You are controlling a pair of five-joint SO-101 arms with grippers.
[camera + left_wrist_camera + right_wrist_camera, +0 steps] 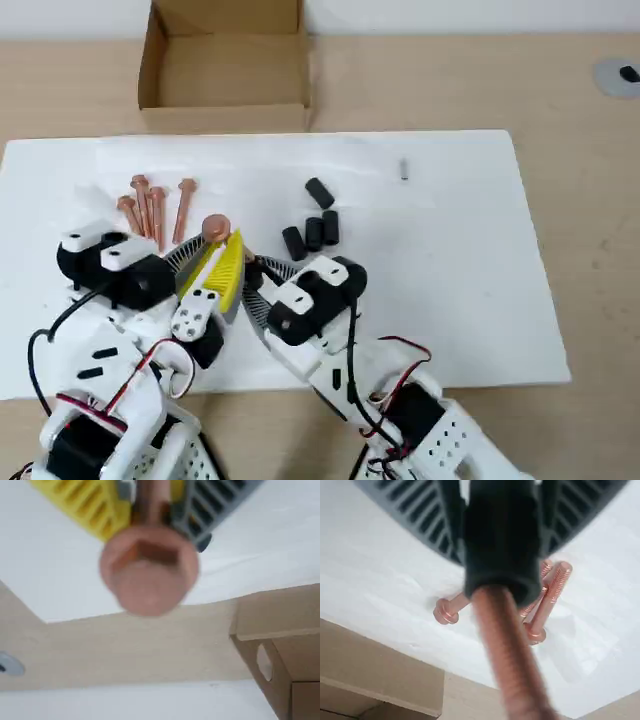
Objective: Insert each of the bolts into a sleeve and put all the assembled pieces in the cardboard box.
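Note:
My left gripper (212, 250), one finger yellow (85, 500) and one grey, is shut on a copper bolt (148, 575) just behind its round head (215, 228). Right beside it, my right gripper (258, 276) is shut on a black sleeve (502, 540). The bolt's threaded shaft (512, 665) sticks into the sleeve's open end. Several loose bolts (150, 205) lie on the white sheet, left of the grippers. Several loose black sleeves (313, 232) lie to the right, one more (318, 190) apart behind them. The cardboard box (225, 95) stands open at the back.
A white sheet (450, 280) covers the middle of the wooden table (560, 90). A small grey pin (404, 170) lies on the sheet at the back right. A grey disc (620, 75) sits in the table's far right corner.

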